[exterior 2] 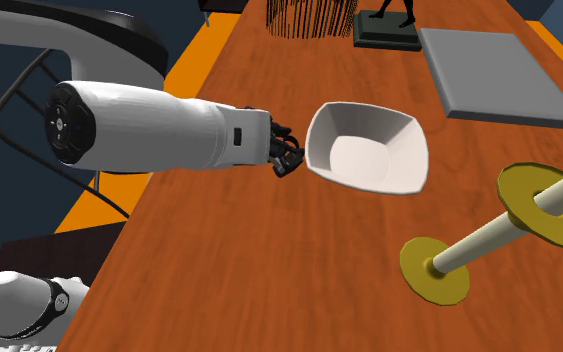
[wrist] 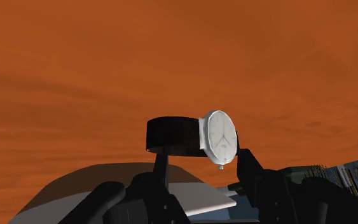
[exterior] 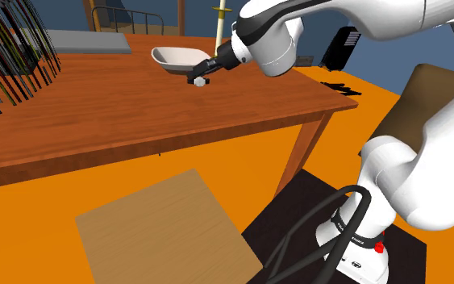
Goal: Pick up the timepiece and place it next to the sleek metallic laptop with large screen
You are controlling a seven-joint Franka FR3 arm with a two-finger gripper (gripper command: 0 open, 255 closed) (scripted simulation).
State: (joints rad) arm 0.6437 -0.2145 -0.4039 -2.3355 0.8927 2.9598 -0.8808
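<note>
White arm [exterior 2: 139, 125] is reaching over the brown wooden table [exterior: 136, 121], where the closed grey laptop [exterior 2: 499, 75] is lying farther off, beyond the white bowl [exterior 2: 369, 150]. Just beside that bowl, the black gripper [wrist: 203, 159] is clamping its narrowly parted jaws on the watch [wrist: 219, 137], one finger pressing its black strap, the other its pale case
</note>
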